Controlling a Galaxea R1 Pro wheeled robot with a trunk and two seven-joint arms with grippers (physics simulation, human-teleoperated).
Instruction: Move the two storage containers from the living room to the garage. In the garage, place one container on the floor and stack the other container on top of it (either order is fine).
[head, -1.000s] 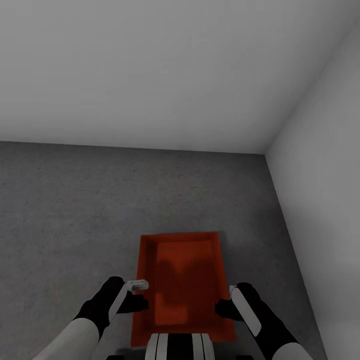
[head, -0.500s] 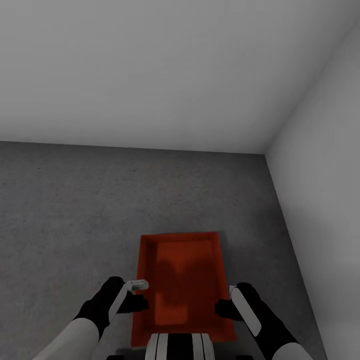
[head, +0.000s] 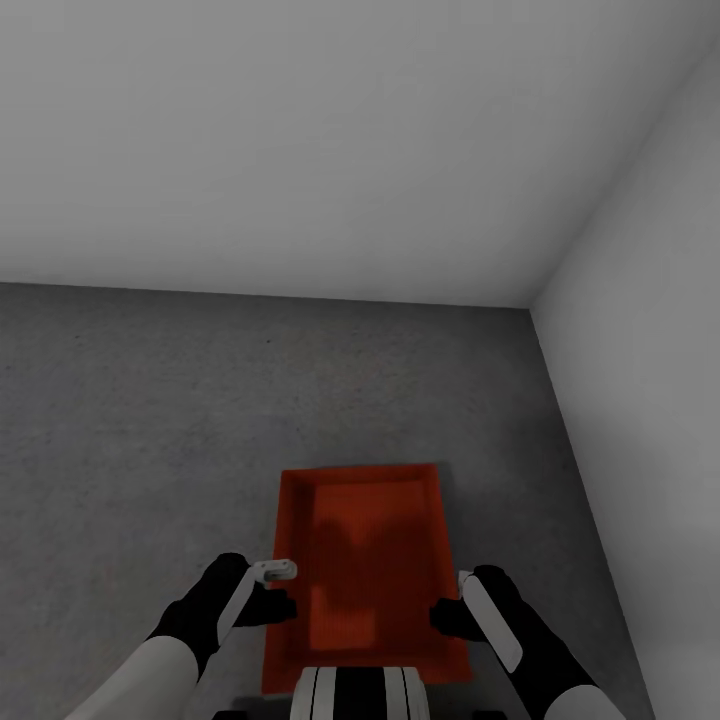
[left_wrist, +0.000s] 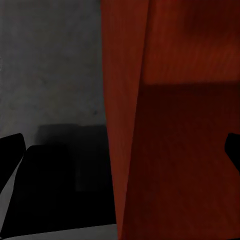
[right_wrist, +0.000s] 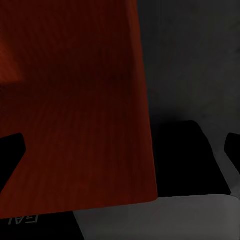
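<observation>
**Bin between both grippers over the garage floor**

Bin (head: 370, 560), orange-red and rectangular, lies lengthwise in front of the robot's trunk in the head view, open side up, its ribbed bottom showing. Whether one bin or two nested ones sit here cannot be told. Grey speckled floor (head: 150, 400) surrounds it, and plain grey-white walls (head: 300, 150) meet in a corner ahead and to the right.

The left gripper (head: 278, 600) is at the bin's left long wall, the right gripper (head: 448, 615) at its right long wall, both near the end closest to the robot. In the left wrist view the bin's wall (left_wrist: 122, 125) runs between the two dark fingertips (left_wrist: 12, 145), one outside and one over the bin's inside; the jaws straddle that wall, spread wide, and contact cannot be told. In the right wrist view the bin (right_wrist: 75, 100) likewise sits between widely set fingertips (right_wrist: 12, 145), with dark floor (right_wrist: 190, 60) beside it.
</observation>
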